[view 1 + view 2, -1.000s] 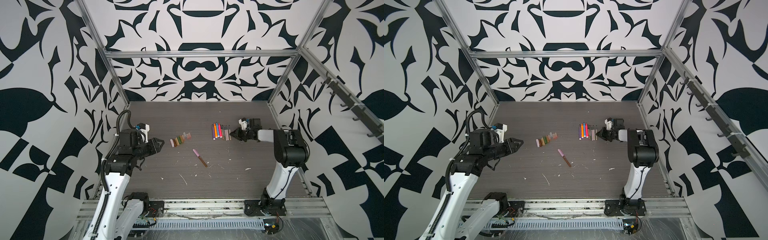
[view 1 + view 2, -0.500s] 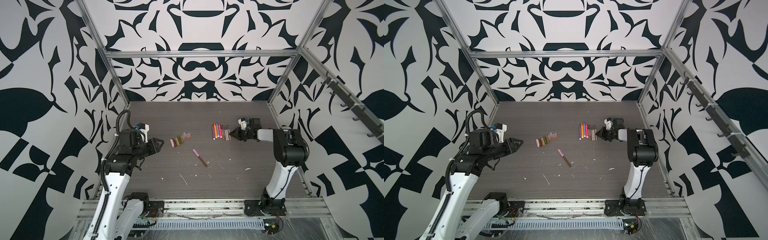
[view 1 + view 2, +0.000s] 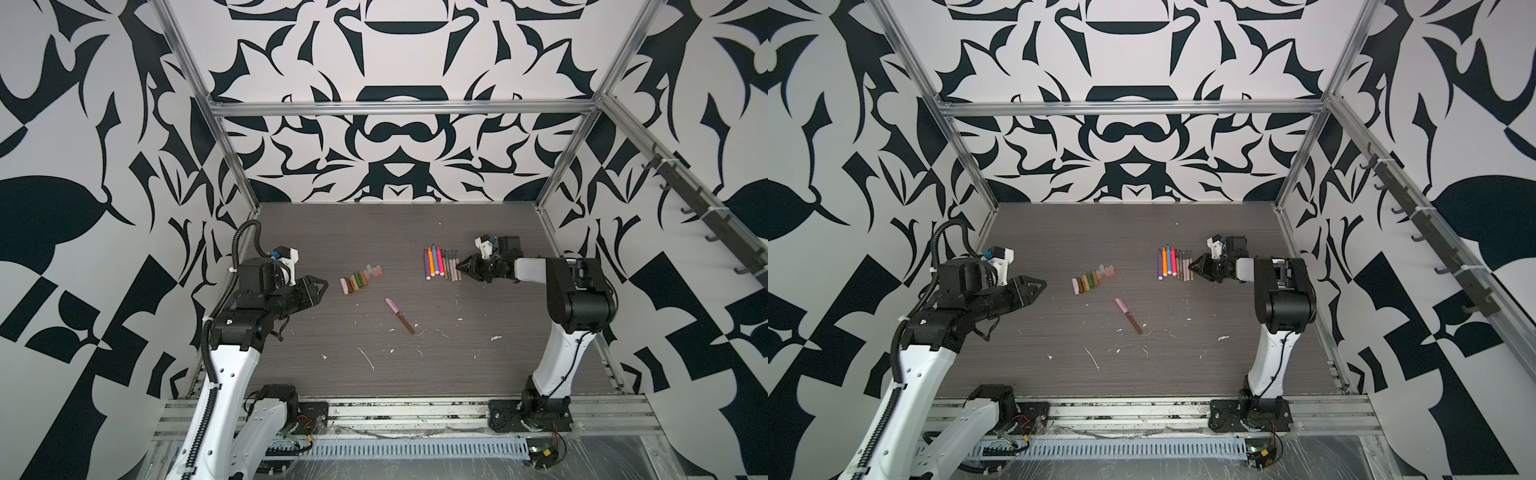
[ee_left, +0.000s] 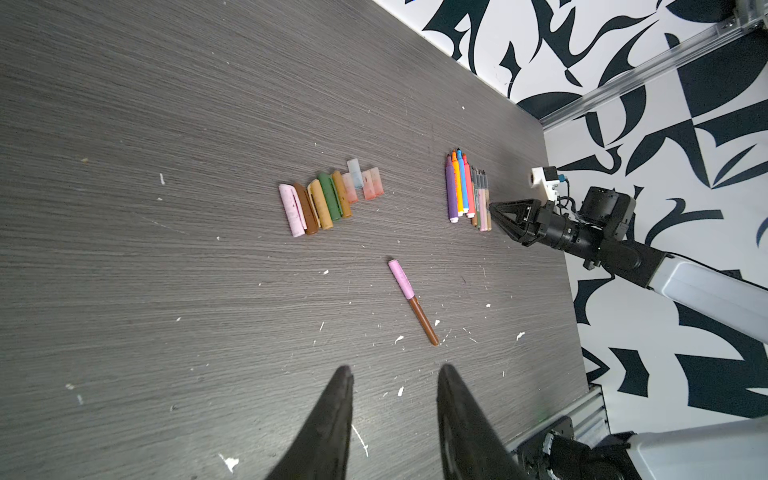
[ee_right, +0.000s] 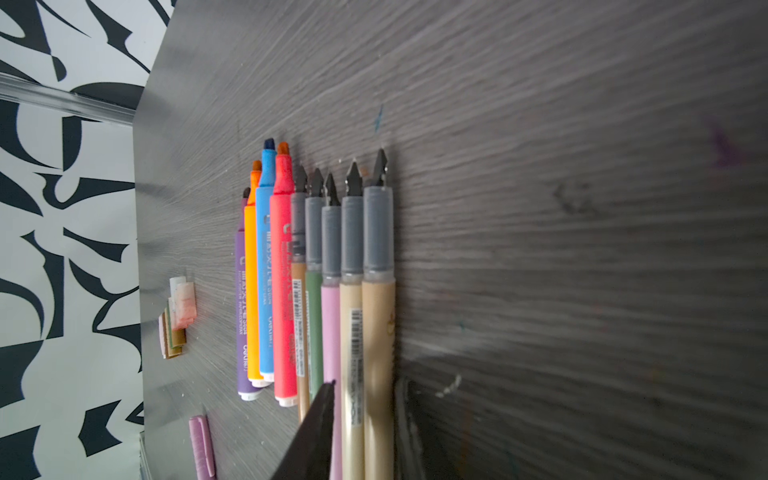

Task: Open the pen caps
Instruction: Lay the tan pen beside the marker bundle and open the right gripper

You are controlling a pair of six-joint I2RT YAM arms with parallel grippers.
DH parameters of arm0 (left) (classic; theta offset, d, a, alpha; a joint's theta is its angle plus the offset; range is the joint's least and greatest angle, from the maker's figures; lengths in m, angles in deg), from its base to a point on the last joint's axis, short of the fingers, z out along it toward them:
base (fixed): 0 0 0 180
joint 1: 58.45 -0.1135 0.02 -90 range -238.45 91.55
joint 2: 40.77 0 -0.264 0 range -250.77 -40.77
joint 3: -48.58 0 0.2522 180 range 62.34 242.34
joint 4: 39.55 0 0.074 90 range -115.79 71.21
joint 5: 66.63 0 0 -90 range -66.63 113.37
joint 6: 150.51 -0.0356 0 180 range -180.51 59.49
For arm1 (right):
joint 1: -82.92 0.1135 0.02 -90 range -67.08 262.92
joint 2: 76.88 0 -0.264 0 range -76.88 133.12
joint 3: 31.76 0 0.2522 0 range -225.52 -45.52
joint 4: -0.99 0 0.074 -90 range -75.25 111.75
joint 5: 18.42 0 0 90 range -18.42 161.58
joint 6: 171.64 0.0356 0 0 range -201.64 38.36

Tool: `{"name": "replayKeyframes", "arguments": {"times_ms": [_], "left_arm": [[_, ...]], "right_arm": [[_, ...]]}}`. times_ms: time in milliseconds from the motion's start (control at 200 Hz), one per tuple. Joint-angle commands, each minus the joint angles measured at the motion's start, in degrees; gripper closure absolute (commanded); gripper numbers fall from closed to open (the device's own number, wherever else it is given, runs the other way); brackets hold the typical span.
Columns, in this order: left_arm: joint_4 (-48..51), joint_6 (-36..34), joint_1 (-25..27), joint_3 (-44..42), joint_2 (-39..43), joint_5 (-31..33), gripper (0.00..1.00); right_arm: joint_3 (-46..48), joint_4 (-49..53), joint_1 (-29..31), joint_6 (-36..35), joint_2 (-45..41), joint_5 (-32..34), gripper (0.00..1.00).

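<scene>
Several uncapped pens (image 3: 441,264) (image 5: 316,291) lie side by side at the right of the dark table; they also show in the left wrist view (image 4: 467,195). A row of several pen caps (image 3: 360,279) (image 4: 330,201) lies left of the middle. One brown pen (image 3: 400,316) (image 4: 422,320) with a lilac cap (image 4: 401,279) on it lies alone nearer the front. My right gripper (image 3: 459,266) (image 5: 363,399) is low at about the middle of the pens' length, jaws slightly apart astride the two tan pens, one finger (image 5: 316,428) over the lilac pen. My left gripper (image 3: 322,286) (image 4: 395,374) hovers open and empty left of the caps.
White flecks of debris (image 3: 368,359) are scattered over the front half of the table. Patterned walls and aluminium posts close in the back and both sides. A metal rail (image 3: 415,409) with both arm bases runs along the front edge.
The right gripper's jaws have parted around the middle of the tan pens, and the arm has stayed in place. The left arm has not moved.
</scene>
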Motion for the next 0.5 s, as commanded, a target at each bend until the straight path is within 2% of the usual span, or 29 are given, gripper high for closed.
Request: {"name": "replayKeyframes", "arguments": {"times_ms": [0, 125, 495], "left_arm": [[0.40, -0.86, -0.24, -0.64, 0.01, -0.51, 0.63], [0.37, -0.87, -0.26, -0.60, 0.01, -0.46, 0.63], [0.38, -0.86, -0.27, -0.58, 0.09, -0.53, 0.64]], "right_arm": [[-0.01, 3.30, 0.36, -0.87, 0.95, 2.07, 0.68], [-0.19, 3.34, 0.37, -0.98, 1.21, 1.41, 0.63], [-1.33, 4.43, 0.93, -1.77, 1.98, 0.33, 0.61]]}}
